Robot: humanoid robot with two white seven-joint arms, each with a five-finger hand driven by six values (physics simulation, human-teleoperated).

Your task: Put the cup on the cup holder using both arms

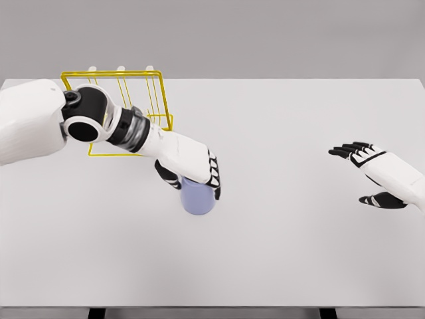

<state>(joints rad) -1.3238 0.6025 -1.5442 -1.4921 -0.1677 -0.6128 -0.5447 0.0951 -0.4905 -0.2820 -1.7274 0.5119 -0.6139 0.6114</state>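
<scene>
A pale blue cup [198, 198] stands on the white table [279, 252] left of the middle. My left hand [196, 178] covers its top from above, with the fingers [214, 174] curled down its right side and the thumb on its left. A yellow wire cup holder [136, 100] with white pegs on top stands at the back left, partly hidden behind my left arm. My right hand [364, 174] hovers at the right side, far from the cup, fingers spread and holding nothing.
The left forearm and elbow [99, 123] cross in front of the holder's lower part. The table's far edge runs just behind the holder.
</scene>
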